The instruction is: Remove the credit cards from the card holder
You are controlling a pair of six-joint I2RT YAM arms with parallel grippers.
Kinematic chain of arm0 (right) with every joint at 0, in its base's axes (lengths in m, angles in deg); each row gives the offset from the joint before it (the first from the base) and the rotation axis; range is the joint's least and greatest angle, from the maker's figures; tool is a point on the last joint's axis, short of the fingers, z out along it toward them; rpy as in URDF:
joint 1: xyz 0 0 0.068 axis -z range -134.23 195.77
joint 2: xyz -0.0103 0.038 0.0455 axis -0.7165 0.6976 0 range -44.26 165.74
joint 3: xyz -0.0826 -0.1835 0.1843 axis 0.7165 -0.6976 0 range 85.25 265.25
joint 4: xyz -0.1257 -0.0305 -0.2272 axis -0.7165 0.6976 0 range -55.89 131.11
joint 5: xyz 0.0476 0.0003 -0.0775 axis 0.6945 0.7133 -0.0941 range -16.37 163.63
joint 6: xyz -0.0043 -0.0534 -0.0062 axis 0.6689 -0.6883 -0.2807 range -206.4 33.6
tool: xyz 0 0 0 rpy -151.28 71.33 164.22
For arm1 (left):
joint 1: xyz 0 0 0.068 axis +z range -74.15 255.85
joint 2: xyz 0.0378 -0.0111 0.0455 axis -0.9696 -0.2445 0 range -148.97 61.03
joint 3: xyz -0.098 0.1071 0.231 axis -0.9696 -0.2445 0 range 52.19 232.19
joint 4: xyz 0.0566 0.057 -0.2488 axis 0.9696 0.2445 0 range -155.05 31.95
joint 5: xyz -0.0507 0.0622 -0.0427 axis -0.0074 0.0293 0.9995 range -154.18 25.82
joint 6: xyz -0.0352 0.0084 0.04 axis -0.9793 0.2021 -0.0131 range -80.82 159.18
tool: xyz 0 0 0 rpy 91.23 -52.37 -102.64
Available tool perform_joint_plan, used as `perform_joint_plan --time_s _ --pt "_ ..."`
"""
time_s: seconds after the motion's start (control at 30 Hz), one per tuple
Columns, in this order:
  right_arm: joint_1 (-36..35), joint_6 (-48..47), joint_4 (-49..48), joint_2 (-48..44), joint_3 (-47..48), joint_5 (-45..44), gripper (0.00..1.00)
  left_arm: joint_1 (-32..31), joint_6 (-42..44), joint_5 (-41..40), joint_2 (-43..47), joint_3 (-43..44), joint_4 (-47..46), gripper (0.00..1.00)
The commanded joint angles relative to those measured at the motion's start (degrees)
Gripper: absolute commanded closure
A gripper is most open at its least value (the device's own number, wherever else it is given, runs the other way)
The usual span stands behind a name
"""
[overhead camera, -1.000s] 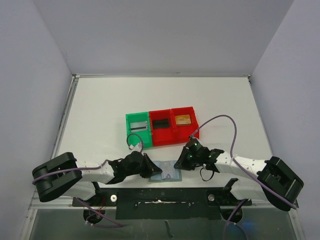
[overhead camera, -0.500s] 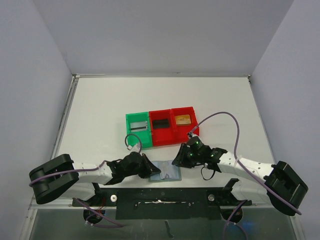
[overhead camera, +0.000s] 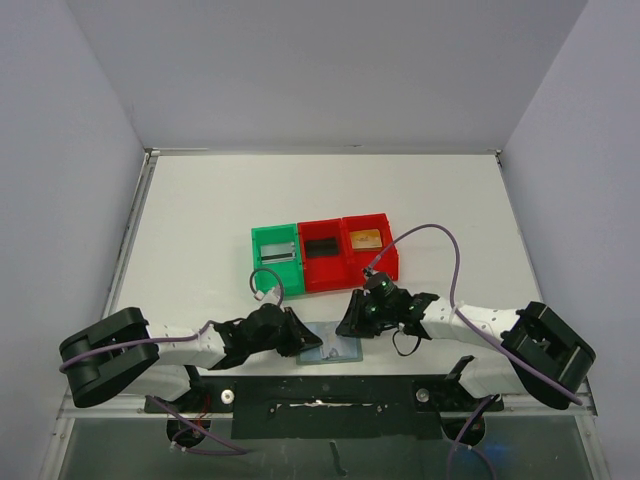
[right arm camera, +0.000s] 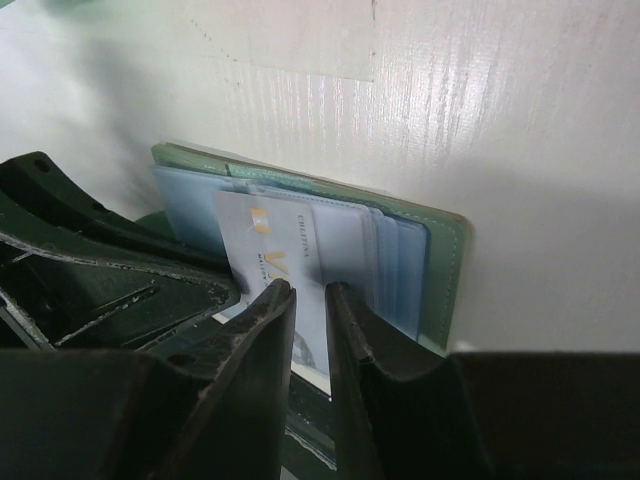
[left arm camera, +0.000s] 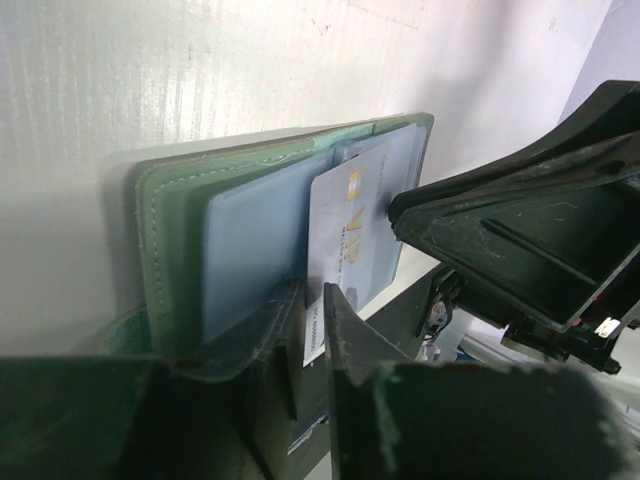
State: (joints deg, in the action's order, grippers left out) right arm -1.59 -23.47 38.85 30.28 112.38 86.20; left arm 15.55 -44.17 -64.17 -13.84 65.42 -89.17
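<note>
We note left arm (overhead camera: 180,348) and right arm (overhead camera: 480,322): white link shells, black joints, lilac cables (overhead camera: 440,245) looping along. Black, scuffed fingers (right arm camera: 262,340). Green lights (overhead camera: 378,284), perhaps LEDs, on right wrist.

Right claw (overhead camera: 351,324) slid left over card holder (overhead camera: 334,348)

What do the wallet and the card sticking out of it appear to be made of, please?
Wallet: probably leather or imitation leather, matt grey-green, stitched along the edge; its inner pockets look like clear soft plastic. Card: likely stiff plastic, pale and slightly glossy, with printed lettering.
</note>
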Motion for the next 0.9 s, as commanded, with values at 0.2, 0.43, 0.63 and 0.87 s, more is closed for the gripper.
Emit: perform_joint_plan --time_s 0.2,0.43,0.63,0.87 --pt "-0.5 1.2 -0.1 0.1 -1.0 -1.3 0.8 0.2 -0.4 0.4 -2.3 0.8 -4.6 0.74" --pt "-0.5 1.2 -0.3 0.4 -1.2 -1.3 0.81 0.2 -2.3 1.8 -5.6 -0.1 -9.1 0.72" --pt "-0.5 1.2 -0.2 -0.1 -1.1 -1.5 0.82 0.2 -3.1 1.8 -6.1 -0.7 -10.6 0.76" --pt "0.2 -3.6 10.1 -3.3 7.5 -8.0 0.65 0.2 -2.9 1.7 -6.3 -0.4 -10.5 0.82"
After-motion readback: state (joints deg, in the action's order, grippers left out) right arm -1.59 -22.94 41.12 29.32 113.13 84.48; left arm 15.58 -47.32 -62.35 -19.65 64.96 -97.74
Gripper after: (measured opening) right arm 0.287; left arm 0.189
